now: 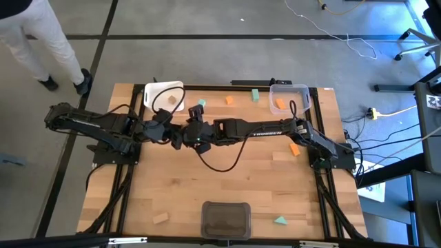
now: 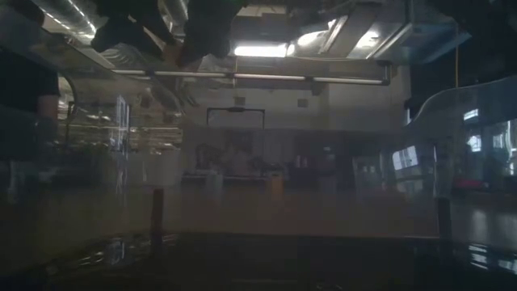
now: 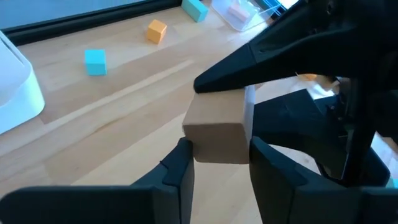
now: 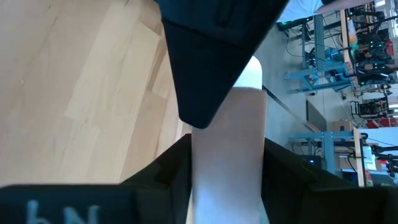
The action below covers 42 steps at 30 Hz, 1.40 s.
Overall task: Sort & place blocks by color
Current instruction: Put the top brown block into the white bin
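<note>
Your two hands meet over the middle of the worktop (image 1: 227,193), toward its far half, and a pale natural-wood block (image 3: 217,127) sits between them, raised off the surface. In the left wrist view it looks like a short bar whose long axis runs away from the left hand (image 3: 217,168) toward the right hand (image 1: 196,132). The right wrist view shows the same piece lying lengthwise between that hand's own fingers and reaching on into the other hand's dark fingers.

Your left hand is partly closed, its two fingers (image 3: 177,171) standing on either side of the block's near end; whether both pads press on it you cannot tell. Your right hand has its fingers along the block's sides with the wood filling the gap, so it grips the bar from the opposite end.

Elsewhere, a teal block (image 1: 201,103), an orange block (image 1: 229,100) and a second teal block (image 1: 255,95) lie along the far edge. Another pale piece rests in the white tray (image 1: 148,93), an orange one in the clear tray (image 1: 303,91). An orange wedge (image 1: 294,149) lies beside the right arm. Near the front edge, a pale bar (image 1: 160,218) and a teal wedge (image 1: 280,220) flank the dark grey tray (image 1: 225,207).
</note>
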Available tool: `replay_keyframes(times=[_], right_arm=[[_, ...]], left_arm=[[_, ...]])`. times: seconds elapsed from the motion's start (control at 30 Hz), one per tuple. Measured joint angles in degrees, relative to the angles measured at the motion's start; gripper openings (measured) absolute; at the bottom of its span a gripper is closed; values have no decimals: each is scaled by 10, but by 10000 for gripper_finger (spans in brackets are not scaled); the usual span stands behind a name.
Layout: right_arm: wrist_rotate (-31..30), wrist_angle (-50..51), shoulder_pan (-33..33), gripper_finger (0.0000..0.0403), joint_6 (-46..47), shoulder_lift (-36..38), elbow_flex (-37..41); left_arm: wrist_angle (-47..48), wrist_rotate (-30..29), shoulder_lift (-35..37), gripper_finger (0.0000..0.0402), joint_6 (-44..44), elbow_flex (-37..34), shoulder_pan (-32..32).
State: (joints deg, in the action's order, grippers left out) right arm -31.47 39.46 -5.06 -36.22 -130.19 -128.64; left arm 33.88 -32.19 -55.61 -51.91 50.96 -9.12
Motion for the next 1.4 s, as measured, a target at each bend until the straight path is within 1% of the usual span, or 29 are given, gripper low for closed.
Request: replay_keyframes(times=[0.1, 0.17, 0.33, 0.57, 0.73, 0.87, 1.1, 1.23, 1.33, 1.4], right_arm=[[-4, -3, 0, 184, 0, 0, -1], [-7, -3, 0, 192, 0, 0, -1], [-29, -1, 0, 198, 0, 0, -1], [-85, 39, 0, 200, -2, 0, -1], [-92, 54, -2, 201, 1, 2, -2], [-86, 60, -2, 201, 13, 13, -2], [-90, 65, -1, 201, 19, 50, -2], [-90, 86, 0, 201, 52, 82, -2], [-90, 128, 7, 201, 93, 105, -2], [-89, 161, 13, 201, 125, 116, -1]], left_arm=[[-2, 0, 0, 113, 6, 0, 0], [-1, -4, 0, 112, 6, 0, 0], [9, -16, 0, 112, 6, 0, 3], [48, -31, 8, 112, 1, 0, 42], [93, -41, 8, 112, 0, -1, 96], [131, -25, 8, 112, 5, 0, 143], [133, -22, 9, 112, 57, 0, 226], [133, -15, -9, 110, 86, 0, 283], [131, -9, -32, 110, 107, 0, 321], [130, 6, -48, 110, 125, 0, 348]])
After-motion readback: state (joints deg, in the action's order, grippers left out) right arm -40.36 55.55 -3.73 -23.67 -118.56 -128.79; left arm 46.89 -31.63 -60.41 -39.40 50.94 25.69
